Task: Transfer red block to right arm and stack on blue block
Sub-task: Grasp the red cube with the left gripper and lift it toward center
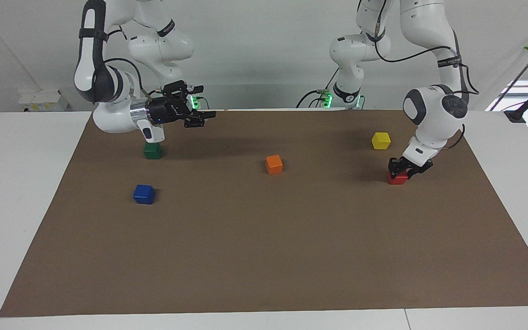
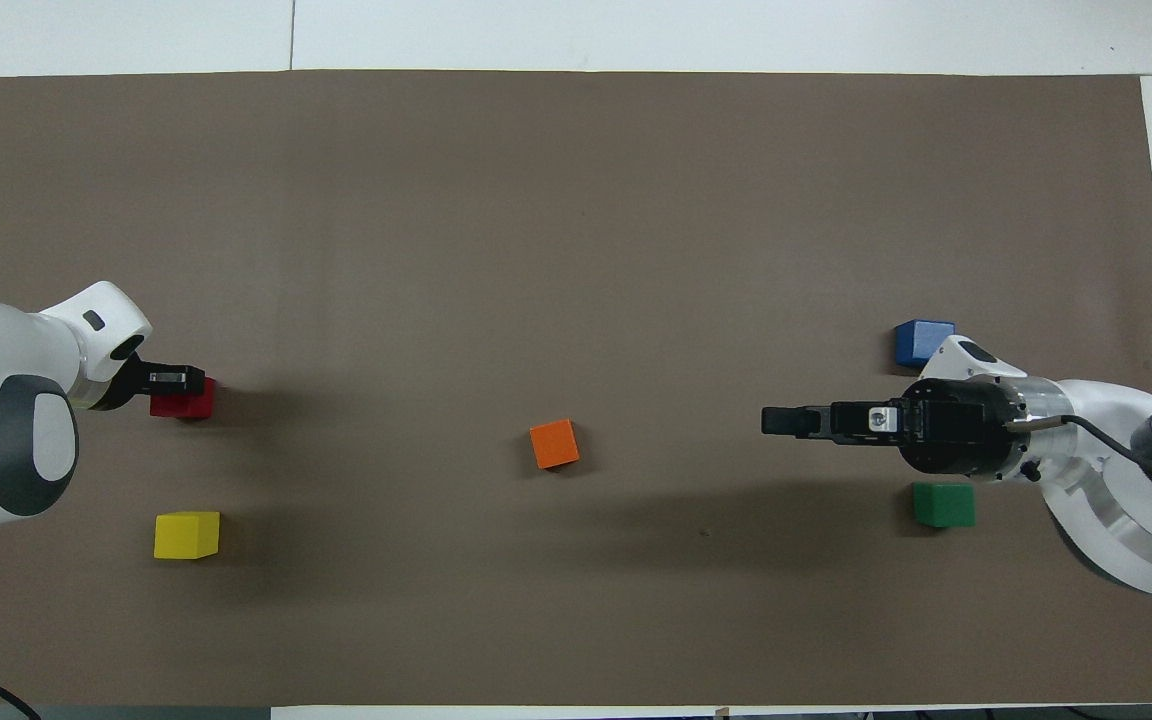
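- My left gripper [image 1: 401,170] was down at the red block [image 1: 398,178], which sat on the brown mat [image 1: 264,256] toward my left arm's end of the table, a little farther from me than the yellow block [image 1: 381,140].
- The block lay directly under my fingertips; in the facing view the dark fingers straddled its top, one on each side, so the relation that mattered was straight down, not sideways.
- Whether those fingers had closed on the block or only bracketed it, I could not tell; the block rested flat on the mat.
- A cube has no long axis, so I judged any pair of parallel faces would do, provided I left two faces free for the other hand.
- My right gripper [image 1: 200,117] was moving through the air well inside the mat's edge nearest me, fingers apart and pointing level toward the table's middle, above and beside the green block [image 1: 153,151].
- The blue block [image 1: 144,194] sat toward my right arm's end, farther from me than the green one, well apart from the red.
- The orange block [image 1: 273,164] lay between the two ends, under the likely handover path.
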`<state>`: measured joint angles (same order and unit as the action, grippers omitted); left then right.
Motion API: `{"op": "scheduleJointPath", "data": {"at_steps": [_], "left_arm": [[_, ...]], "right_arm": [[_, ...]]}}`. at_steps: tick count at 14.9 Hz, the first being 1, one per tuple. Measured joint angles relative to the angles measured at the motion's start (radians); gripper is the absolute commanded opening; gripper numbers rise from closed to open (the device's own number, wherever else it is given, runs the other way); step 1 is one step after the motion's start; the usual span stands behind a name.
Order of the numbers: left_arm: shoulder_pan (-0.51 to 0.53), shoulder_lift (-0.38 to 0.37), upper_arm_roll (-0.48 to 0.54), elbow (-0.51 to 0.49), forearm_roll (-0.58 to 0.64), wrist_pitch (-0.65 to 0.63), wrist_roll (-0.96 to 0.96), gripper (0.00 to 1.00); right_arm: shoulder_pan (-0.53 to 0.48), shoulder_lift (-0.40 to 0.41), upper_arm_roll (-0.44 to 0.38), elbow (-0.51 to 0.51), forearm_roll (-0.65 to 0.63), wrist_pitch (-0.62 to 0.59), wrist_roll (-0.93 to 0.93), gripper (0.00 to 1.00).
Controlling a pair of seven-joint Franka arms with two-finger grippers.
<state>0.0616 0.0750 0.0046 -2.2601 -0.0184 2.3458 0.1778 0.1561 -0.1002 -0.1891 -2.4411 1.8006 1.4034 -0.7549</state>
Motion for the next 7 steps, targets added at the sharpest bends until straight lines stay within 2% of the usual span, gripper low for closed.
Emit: {"op": "scheduleJointPath", "data": {"at_steps": [4,7], "left_arm": [[-0.001,0.000,-0.002,0.023,0.000,-0.015,-0.002,0.00],[-0.001,-0.002,-0.003,0.165,0.000,-0.190,-0.041,0.00]], "right_arm": [[0.138,0.058,0.001,-0.016,0.192,0.000,-0.111,1.00],[0.258,0.129,0.002,-0.018,0.365,-0.003,-0.178,1.00]]}}
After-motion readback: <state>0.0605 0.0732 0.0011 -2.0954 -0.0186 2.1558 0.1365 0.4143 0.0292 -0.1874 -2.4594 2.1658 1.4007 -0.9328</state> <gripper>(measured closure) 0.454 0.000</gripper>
